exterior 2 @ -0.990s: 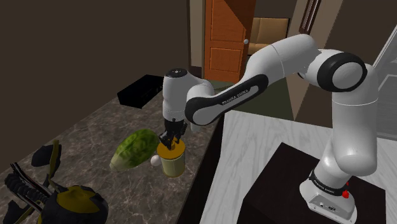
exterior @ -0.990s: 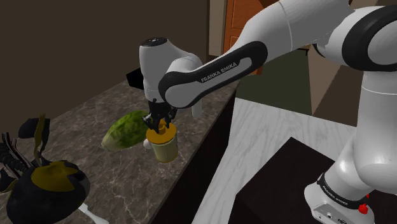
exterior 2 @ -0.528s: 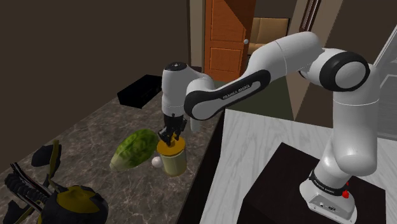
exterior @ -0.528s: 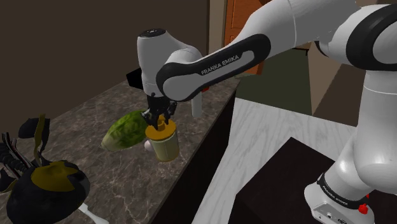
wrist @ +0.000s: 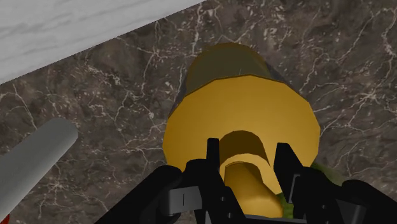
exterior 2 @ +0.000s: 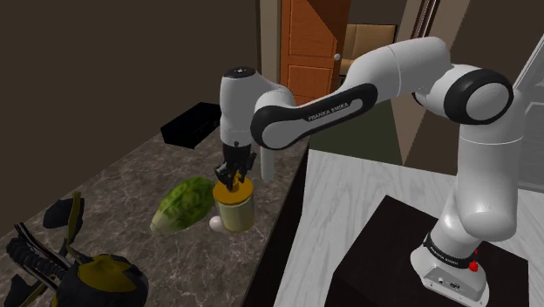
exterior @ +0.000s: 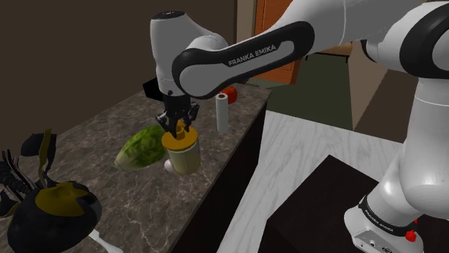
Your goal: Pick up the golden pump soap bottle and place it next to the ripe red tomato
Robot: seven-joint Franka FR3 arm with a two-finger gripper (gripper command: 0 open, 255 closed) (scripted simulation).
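The dark marbled bench (exterior: 93,144) carried everything, and the white arm (exterior: 252,54) reached out over it from the stand, bent so that the hand pointed straight down, the plain way to take an upright bottle by its top. A green leafy vegetable (exterior: 142,147) lay about midway along the bench, set back from the edge facing the stand. The golden pump soap bottle (exterior: 183,154) stood upright just beside it, between it and that edge. Whether its base was clear of the stone could not be told. The gripper (exterior: 178,128) was closed narrowly on the bottle's pump head. In the wrist view the two black fingers (wrist: 213,159) clasped the stub of the pump from either side, above the broad gold shoulder (wrist: 235,108). That hold probably suited a carry, since the body looked too wide for the jaws. A white cylinder (exterior: 222,113) stood further along the same edge, towards the bench's far corner, and the red tomato (exterior: 232,93) sat just behind it. The bottle was therefore well apart from its goal, and the cylinder was likely to crowd the space beside the tomato. A small white ball (exterior: 168,165) rested against the bottle's foot
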